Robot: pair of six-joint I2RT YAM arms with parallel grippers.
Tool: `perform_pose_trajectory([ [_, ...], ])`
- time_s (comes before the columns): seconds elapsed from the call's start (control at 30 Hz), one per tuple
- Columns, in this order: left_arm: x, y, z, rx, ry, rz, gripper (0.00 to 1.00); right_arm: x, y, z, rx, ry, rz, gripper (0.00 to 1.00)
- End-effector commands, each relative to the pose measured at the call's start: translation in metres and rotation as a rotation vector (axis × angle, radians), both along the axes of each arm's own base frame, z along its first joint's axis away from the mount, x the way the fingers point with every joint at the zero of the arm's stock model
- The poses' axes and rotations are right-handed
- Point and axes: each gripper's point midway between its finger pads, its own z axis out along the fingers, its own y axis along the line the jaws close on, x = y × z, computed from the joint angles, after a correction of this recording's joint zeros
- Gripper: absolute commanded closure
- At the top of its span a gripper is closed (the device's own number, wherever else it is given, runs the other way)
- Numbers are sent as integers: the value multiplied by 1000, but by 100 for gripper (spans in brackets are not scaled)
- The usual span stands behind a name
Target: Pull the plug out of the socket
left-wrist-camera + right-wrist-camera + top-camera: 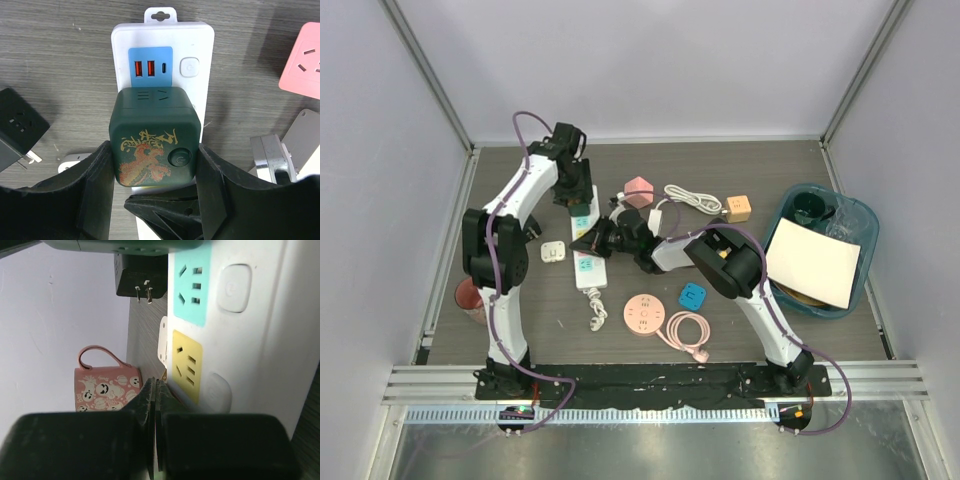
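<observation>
At the rear left of the table: a white plastic power strip (120, 60) lay flat on the grey wood-grain tabletop (50, 50).
Plug: a dark green cube adapter (150, 125) with a gold and red dragon print sat pushed into the strip. It was just below the blue panel (150, 62) carrying two orange USB ports.
Left gripper (154, 155): its black fingers (97, 180) were clamped against two opposite sides of the green cube, grasping it.
Right gripper (156, 400): clenched, fingers pressed together with nothing between them. Its tips sat at the strip's long edge, beside the yellow socket face (187, 365). Whether they touched the strip could not be told.
Teal socket face (192, 285): next along the strip from the yellow one, with a round white button (234, 287) beside it.
Left of the strip: a black plug adapter with metal prongs (17, 127) lay apart from it.
Right of the strip: a pink square socket block (302, 60) lay near it.
Left table edge: a pink mug printed with white ghost faces (105, 385) stood upright.
Far right: a blue plastic bin (868, 265) held a white sheet (812, 262).
</observation>
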Motion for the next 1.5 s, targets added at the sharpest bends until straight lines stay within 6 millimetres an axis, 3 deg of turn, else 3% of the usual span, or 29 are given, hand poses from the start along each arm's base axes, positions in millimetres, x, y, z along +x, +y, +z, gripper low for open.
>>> perform_pose_trajectory([
  [0.0, 11, -3, 68, -41, -214, -17, 100, -24, -55, -136, -354, 212, -48, 99],
  [0.13, 10, -2, 56, -22, -185, -22, 100, -24, -58, -138, -359, 214, -53, 99],
  [0.37, 25, -9, 103, -66, -298, -20, 100, -25, -63, -144, -353, 223, -60, 99],
  [0.43, 25, -9, 101, -63, -285, -16, 100, -24, -62, -141, -347, 219, -59, 99],
  [0.53, 24, 6, 98, 9, -277, 34, 100, -21, -60, -133, -332, 198, -55, 99],
  [0.63, 23, 24, 96, 66, -281, 85, 100, -19, -52, -115, -293, 162, -31, 99],
  [0.77, 35, 48, 94, 23, -292, 145, 100, -15, -41, -74, -201, 103, -10, 99],
  [0.87, 49, 58, 96, -14, -322, 149, 100, -8, -28, -21, -139, 11, 31, 95],
  [1.0, 64, 76, 82, 50, -337, 170, 100, -5, -19, 50, -84, -110, 75, 91],
  [1.13, 78, 93, 61, 48, -303, 216, 100, -6, -29, 84, -91, -184, 80, 88],
  [1.23, 80, 94, 36, 53, -256, 218, 100, -6, -50, 87, -186, -248, 41, 85],
  [1.3, 79, 96, 25, 65, -243, 228, 100, -3, -70, 72, -265, -242, -31, 84],
  [1.43, 88, 102, 12, 68, -253, 236, 100, -3, -88, 91, -311, -327, -64, 80],
  [1.47, 90, 103, 7, 67, -246, 235, 100, -3, -91, 103, -312, -349, -71, 79],
])
